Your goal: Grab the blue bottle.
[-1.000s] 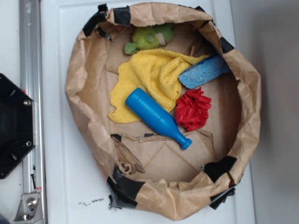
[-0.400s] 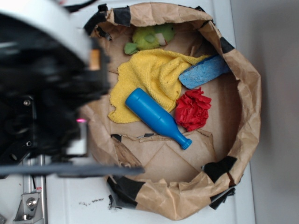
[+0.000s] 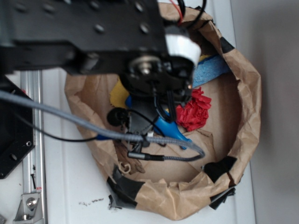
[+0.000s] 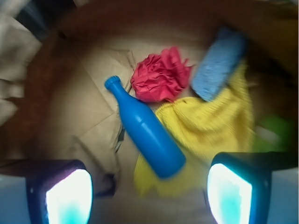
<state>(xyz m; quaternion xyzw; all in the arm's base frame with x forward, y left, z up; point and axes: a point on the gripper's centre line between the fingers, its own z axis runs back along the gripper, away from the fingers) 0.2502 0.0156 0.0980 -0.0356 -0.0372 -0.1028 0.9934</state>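
The blue bottle [image 4: 145,130] lies on its side in the brown paper bag [image 3: 247,93], its base on a yellow towel [image 4: 210,126] and its cap toward the red cloth. In the exterior view only its neck and cap end [image 3: 170,128] and a bit of its base show beneath my arm [image 3: 154,70]. My gripper [image 4: 149,196] is open and empty. It hovers above the bottle's base end, with the fingers [image 4: 70,198] spread wide on either side. The wrist view is blurred.
A crumpled red cloth [image 4: 159,77] lies against the bottle's neck. A rough blue sponge [image 4: 219,63] and a green plush toy [image 4: 275,128] lie beyond the towel. The bag's raised walls ring everything. A black base [image 3: 14,135] and a metal rail [image 3: 30,186] stand at the left.
My arm has swung in from the left over the bag and now covers the towel and most of the bottle. The bottle has not moved.
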